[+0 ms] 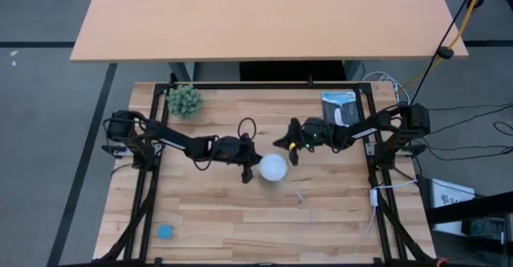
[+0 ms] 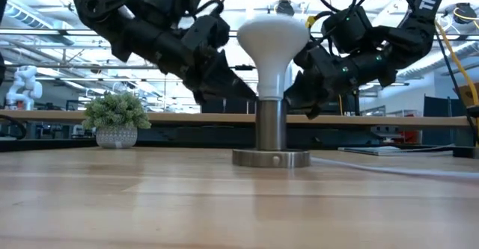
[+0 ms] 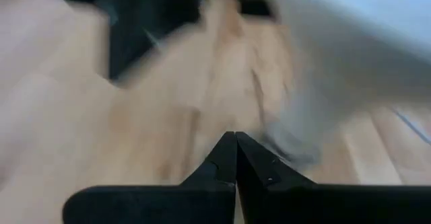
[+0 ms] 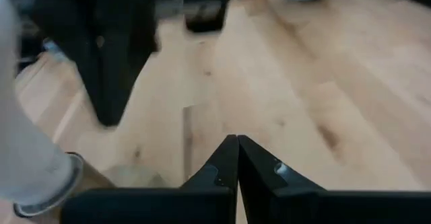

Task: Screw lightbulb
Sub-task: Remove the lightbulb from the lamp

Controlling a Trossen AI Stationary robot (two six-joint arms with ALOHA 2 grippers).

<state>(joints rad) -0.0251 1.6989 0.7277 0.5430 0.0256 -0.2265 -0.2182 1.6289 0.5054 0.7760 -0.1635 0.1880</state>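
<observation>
High view showed me both arms reaching in over the wooden table (image 1: pixel 240 219), meeting near its middle. Bulb (image 1: pixel 273 167) sat between them, white dome up. Low view: bulb (image 2: pixel 272 43) stood upright in a round metal socket (image 2: pixel 271 133), neck going down into the socket's tube, wide base flat on the wood. White cord (image 2: pixel 389 167) ran off from the socket along the table.

Left gripper (image 1: pixel 248 171) was just beside the bulb on its left, right gripper (image 1: pixel 293 152) just beside it on the far right side. From the low view I saw both tips above the tabletop, at about the level of the bulb's neck. I couldn't tell if either touched the bulb.

Left wrist view: left gripper (image 3: pixel 236 158) had fingers pressed together, nothing between them, blurred bulb close ahead. Right wrist view: right gripper (image 4: pixel 237 160) same, fingers closed and empty, bulb's neck (image 4: pixel 27 160) off to one side, left arm dark beyond.

Small potted plant (image 1: pixel 184 101) stood at the far left corner, a dark packet (image 1: pixel 339 107) at far right, a blue thing (image 1: pixel 165 232) near the front left.
</observation>
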